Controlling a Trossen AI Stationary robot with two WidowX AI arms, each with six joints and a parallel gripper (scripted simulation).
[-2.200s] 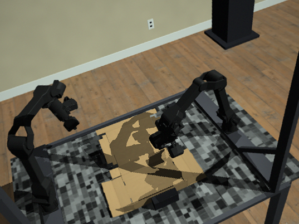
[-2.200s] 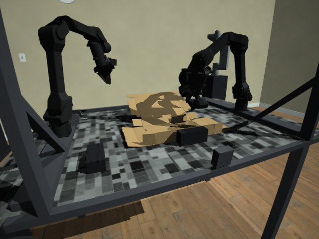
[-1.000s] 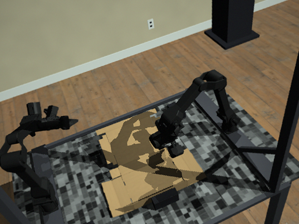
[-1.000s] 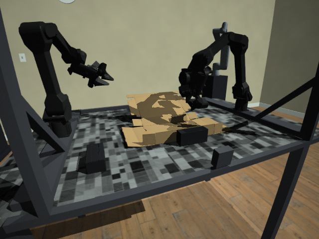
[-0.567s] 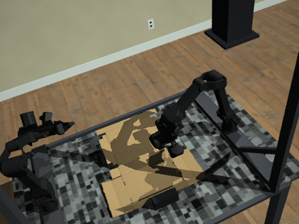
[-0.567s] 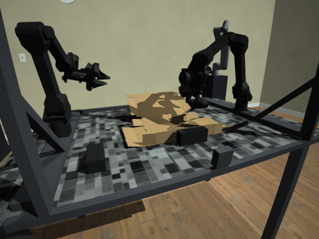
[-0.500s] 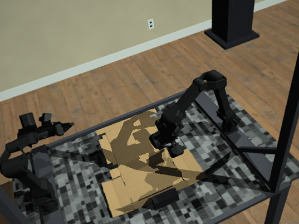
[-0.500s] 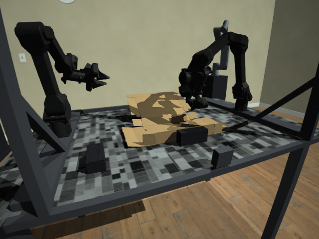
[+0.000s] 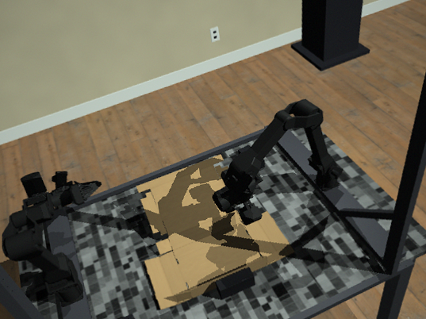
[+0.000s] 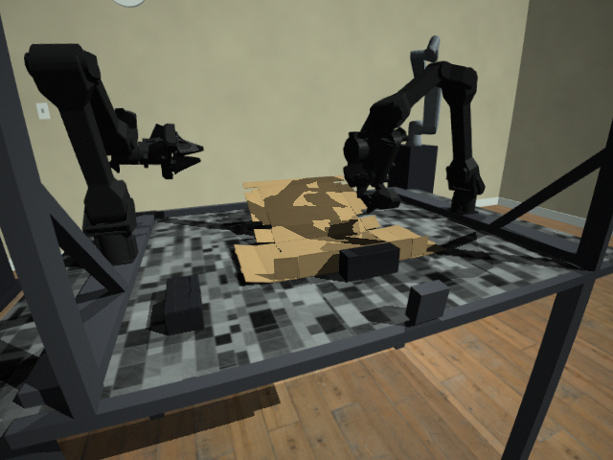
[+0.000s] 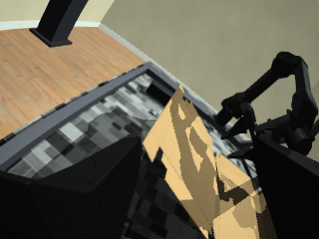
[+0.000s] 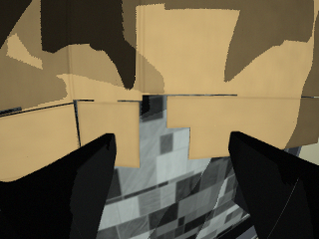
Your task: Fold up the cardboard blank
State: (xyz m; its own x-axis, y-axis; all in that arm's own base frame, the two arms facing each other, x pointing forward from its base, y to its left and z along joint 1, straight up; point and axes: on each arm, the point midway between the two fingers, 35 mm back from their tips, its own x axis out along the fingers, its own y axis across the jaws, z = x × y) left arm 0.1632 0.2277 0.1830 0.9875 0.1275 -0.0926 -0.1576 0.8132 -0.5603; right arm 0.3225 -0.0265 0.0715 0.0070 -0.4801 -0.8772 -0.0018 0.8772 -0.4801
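Note:
The tan cardboard blank (image 9: pixel 206 225) lies on the checkered table top, also seen in the exterior view (image 10: pixel 316 232). Its far panel (image 10: pixel 297 195) slopes up from the table; the near panels lie low. My right gripper (image 9: pixel 250 212) (image 10: pixel 381 200) is open, low over the blank's right side edge. In the right wrist view its fingers straddle a notch in the blank's edge (image 12: pixel 186 47), with table showing between them. My left gripper (image 9: pixel 93 186) (image 10: pixel 195 153) is open and empty, high above the table's left side, far from the blank (image 11: pixel 199 179).
A dark long block (image 10: pixel 369 261) (image 9: pixel 235 281) sits at the blank's near edge. Another dark block (image 10: pixel 183 303) stands at the front left, and a small one (image 10: pixel 426 302) near the front edge. Frame posts and diagonal struts ring the table.

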